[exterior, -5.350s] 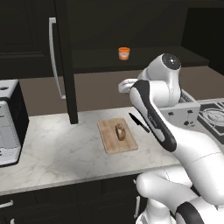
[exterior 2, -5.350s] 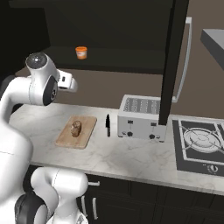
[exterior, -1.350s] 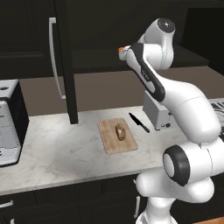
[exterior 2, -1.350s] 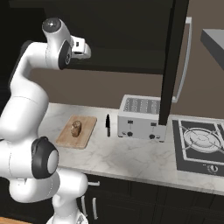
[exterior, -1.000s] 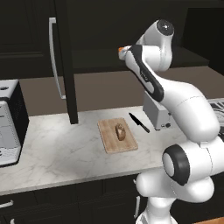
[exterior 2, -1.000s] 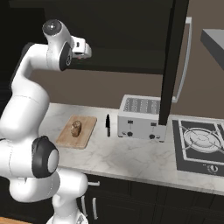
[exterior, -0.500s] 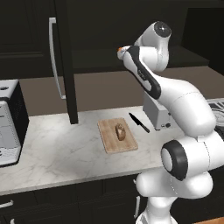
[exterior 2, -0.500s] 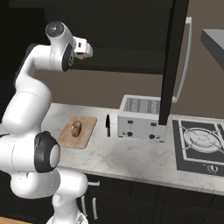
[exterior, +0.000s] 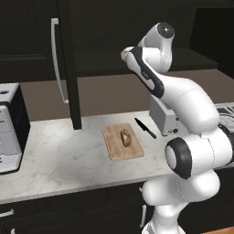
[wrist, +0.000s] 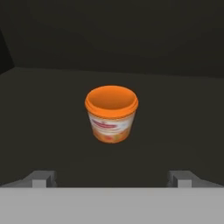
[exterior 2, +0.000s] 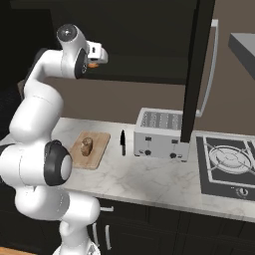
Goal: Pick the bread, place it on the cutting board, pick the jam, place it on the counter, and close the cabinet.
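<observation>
The orange jam [wrist: 112, 113] stands upright on the dark shelf of the open cabinet [exterior: 68, 64], straight ahead of my gripper [wrist: 111, 179]. The gripper is open, and its fingertips [wrist: 41, 178] are short of the jar and wider apart than it. In the right base view a sliver of the jam [exterior 2: 93, 65] shows just beyond the raised gripper [exterior 2: 101, 56]. Down on the counter [exterior: 59, 155], the brown bread [exterior: 124, 137] lies on the wooden cutting board [exterior: 114, 151]. From the right, the bread [exterior 2: 86, 146] and the cutting board [exterior 2: 99, 144] appear beside my arm.
The open cabinet door [exterior 2: 196, 69] with its silver handle hangs over the counter. A silver toaster [exterior 2: 162, 133] and a black knife [exterior 2: 123, 143] sit right of the board. A stove [exterior 2: 226, 167] lies far right, and an appliance [exterior: 9, 128] stands far left.
The hand has pushed a little deeper into the cabinet toward the jam, which it now covers in the left base view. The jaws stayed open. Bread and board have not moved.
</observation>
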Controlling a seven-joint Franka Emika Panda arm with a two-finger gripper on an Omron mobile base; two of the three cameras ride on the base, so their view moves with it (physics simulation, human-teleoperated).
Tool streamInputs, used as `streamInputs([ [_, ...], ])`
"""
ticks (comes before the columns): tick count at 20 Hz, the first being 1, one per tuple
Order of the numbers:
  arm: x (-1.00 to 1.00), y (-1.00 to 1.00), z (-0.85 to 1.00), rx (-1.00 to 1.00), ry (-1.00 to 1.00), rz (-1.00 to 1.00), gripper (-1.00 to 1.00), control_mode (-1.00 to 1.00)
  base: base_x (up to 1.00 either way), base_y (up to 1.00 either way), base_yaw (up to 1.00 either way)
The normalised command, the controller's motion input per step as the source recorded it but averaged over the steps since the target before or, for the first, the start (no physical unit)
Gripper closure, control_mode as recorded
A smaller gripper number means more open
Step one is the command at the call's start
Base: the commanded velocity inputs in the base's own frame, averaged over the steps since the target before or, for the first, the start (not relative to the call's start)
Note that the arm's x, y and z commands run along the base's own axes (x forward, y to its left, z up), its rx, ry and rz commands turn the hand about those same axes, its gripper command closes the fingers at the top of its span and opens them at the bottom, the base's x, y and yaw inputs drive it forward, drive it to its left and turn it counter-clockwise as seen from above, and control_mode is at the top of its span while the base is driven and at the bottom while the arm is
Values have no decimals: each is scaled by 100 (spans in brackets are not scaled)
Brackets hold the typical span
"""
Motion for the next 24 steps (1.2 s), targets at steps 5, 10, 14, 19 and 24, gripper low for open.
streamInputs([
  [5, 22, 0, 0, -1, 0, 0, -100, -100, 0, 0, 0],
  [10, 22, 0, 0, -2, 0, 0, -100, -100, 0, 0, 0],
  [14, 19, 3, 0, -3, 0, 0, -100, -100, 0, 0, 0],
  [19, 15, 6, 0, -3, 0, 0, -100, -100, 0, 0, 0],
  [24, 13, 7, 0, -2, 0, 0, -100, -100, 0, 0, 0],
])
